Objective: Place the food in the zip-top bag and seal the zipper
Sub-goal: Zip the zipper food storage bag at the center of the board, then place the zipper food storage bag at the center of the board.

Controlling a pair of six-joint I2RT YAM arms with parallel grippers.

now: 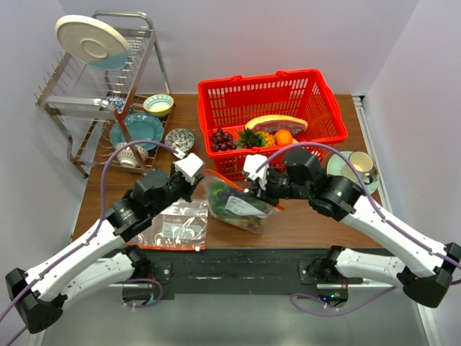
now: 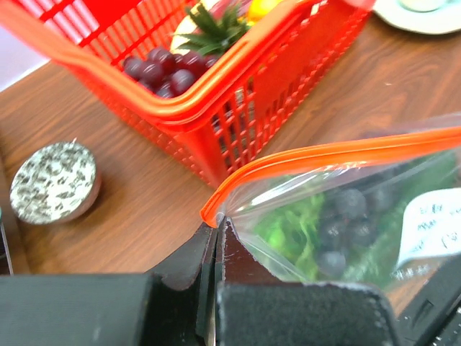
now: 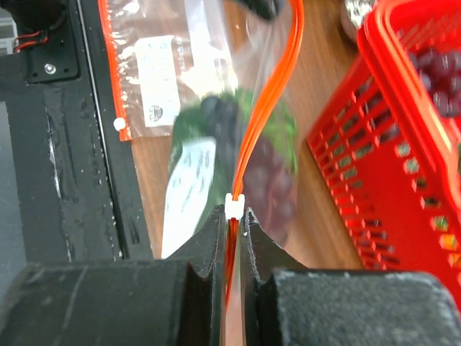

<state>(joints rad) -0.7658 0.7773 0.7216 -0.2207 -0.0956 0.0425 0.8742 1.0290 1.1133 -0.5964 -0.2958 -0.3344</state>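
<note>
The zip-top bag stands between my two grippers near the table's middle, its mouth stretched between them. Inside it I see the food: green leaves and dark round pieces. My left gripper is shut on the bag's corner just below the end of the orange zipper. Partway along, my right gripper is shut on the zipper right behind its small white tab. In the top view the left gripper holds one end of the bag's mouth and the right gripper is partway along it.
A second, flat clear bag lies near the table's front edge. The red basket with grapes, pineapple and an orange stands right behind the bag. A patterned bowl, a dish rack and a cup on a saucer stand around.
</note>
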